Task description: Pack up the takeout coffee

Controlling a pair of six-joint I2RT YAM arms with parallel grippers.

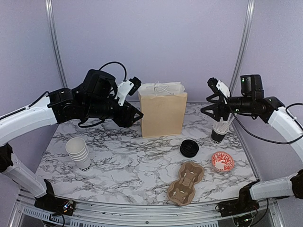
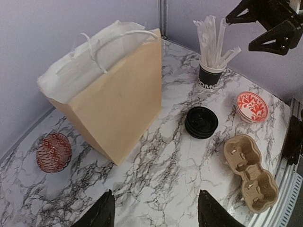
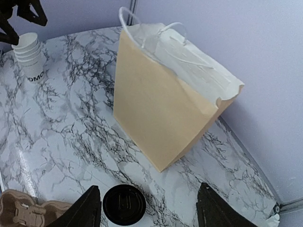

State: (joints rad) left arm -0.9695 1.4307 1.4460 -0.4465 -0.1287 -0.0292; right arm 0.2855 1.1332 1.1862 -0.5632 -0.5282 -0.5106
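The white paper cups point(image 1: 79, 153) stand nested in one stack at the table's left, lettering near the base and no lids on them; they also show in the right wrist view point(image 3: 31, 59). Their black lids point(image 1: 189, 148) lie stacked separately right of centre, and show in both wrist views point(image 2: 201, 122) point(image 3: 124, 204). My left gripper point(image 1: 136, 115) point(image 2: 156, 213) hovers open and empty left of the brown paper bag point(image 1: 163, 113). My right gripper point(image 1: 208, 107) point(image 3: 149, 211) hovers open and empty right of the bag.
A brown two-cup cardboard carrier point(image 1: 185, 182) lies near the front. A red-patterned bowl point(image 1: 222, 161) sits at the right, and a round red object point(image 2: 54, 151) behind the bag. A dark cup of white sticks point(image 1: 220, 130) stands under my right arm.
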